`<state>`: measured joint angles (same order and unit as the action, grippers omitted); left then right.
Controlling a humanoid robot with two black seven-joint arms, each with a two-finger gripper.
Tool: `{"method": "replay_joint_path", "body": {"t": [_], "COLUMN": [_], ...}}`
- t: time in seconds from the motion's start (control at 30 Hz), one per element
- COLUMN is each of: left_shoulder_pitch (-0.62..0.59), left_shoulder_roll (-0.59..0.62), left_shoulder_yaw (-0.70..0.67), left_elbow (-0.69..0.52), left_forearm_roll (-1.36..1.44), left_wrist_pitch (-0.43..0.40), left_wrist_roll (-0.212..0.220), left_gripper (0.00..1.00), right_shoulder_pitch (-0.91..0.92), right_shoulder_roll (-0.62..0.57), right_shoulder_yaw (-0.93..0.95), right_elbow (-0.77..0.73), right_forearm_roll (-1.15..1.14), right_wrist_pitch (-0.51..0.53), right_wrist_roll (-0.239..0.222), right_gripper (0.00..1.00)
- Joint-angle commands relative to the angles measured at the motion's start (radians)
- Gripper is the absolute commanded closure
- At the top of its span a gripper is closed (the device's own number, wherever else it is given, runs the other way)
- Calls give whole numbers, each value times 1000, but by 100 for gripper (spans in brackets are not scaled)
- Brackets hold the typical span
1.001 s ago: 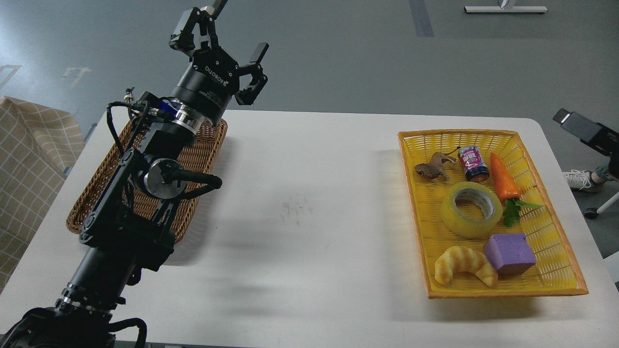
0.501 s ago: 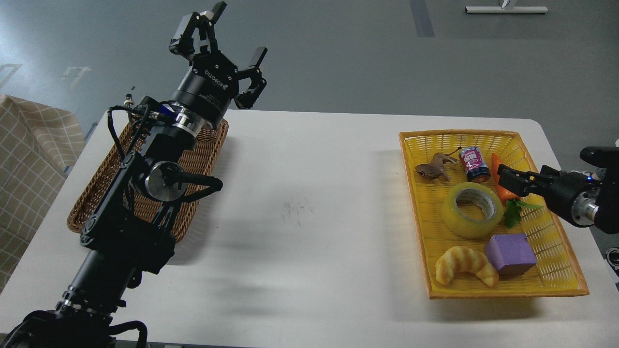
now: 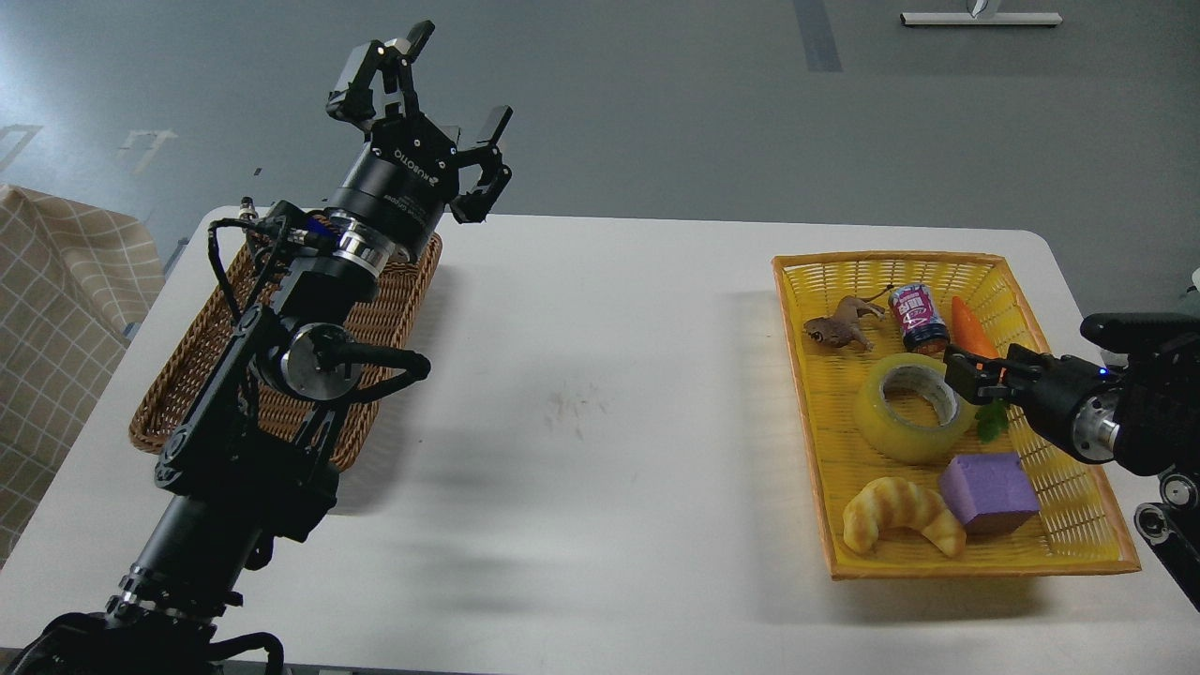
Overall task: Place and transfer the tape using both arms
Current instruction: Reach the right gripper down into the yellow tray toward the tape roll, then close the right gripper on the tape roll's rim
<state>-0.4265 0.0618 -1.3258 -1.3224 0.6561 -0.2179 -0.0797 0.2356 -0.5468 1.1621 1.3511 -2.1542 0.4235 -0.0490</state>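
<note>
Just left of the right gripper point(image 3: 961, 368) lies the tape point(image 3: 914, 407), flat in the yellow basket point(image 3: 1078, 553) with its grey-white core facing up. That gripper comes in from the right edge, low over the basket, and its dark tip sits over the roll's right rim; seen end-on like this, its fingers cannot be told apart, so whether it is wide or narrow cannot be told. Beyond the tip, toward the far end of the basket, lie the small can point(image 3: 918, 317) and the brown toy animal point(image 3: 842, 324). The carrot point(image 3: 970, 333) lies just behind the tip, partly hidden by it, and its green leaves point(image 3: 988, 420) show just below the gripper body. Nearer than the tip, at the basket's near end, sit the purple block point(image 3: 990, 491) and the croissant point(image 3: 900, 514), side by side.

Well apart, across the white table point(image 3: 600, 422), the left gripper point(image 3: 431, 80) is raised high with its fingers spread wide, holding nothing. Below and behind it, the brown wicker basket point(image 3: 197, 366) rests on the table, largely covered by the left arm point(image 3: 281, 375)
</note>
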Motion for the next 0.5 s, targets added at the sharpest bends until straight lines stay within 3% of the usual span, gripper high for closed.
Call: {"method": "replay_joint_path", "body": {"t": [0.0,0.47], "left_shoulder_pitch": [2,8], "left_shoulder_roll": [6,16], "left_shoulder_yaw": [3,3], "left_elbow": [0,0], "left_forearm_roll": [0,0], "left_wrist_pitch": [0,0], "left_wrist_roll": [0,0], "left_gripper": [2,2], "right_shoulder_pitch": [-2,-2], "right_shoulder_roll": [17,44], "right_shoulder_yaw": [-7,-25], "right_elbow": [-9,-46], "right_forearm_roll": [1,-27], "right_wrist_pitch": [1,8], "right_wrist_roll": [0,-9], "right_gripper": [28,27]}}
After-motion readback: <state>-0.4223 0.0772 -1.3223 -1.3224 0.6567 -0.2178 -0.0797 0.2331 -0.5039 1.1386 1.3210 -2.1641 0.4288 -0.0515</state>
